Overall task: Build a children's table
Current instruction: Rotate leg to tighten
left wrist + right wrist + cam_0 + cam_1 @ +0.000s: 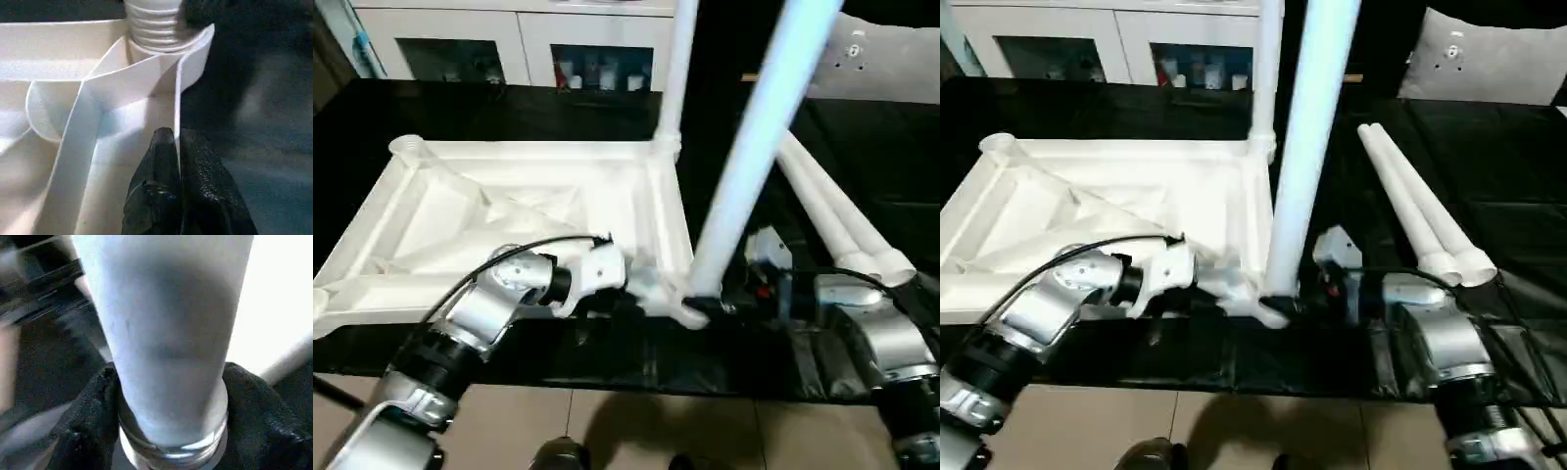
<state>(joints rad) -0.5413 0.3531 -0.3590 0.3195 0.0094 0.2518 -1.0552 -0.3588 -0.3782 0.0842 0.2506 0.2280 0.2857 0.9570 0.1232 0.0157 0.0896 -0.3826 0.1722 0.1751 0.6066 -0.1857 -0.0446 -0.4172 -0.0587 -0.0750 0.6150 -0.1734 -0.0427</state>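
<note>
The children's table top lies ribs-up on the black worktop, its near corner socket hidden behind the tools. The left tool is clenched on the top's thin side wall. The right tool grasps the base of an upright leg, whose upper end is cut off. Two spare legs lie beyond the right tool.

tabletop: white, ribbed underside up | two legs upright in sockets | two legs lying beside
</note>
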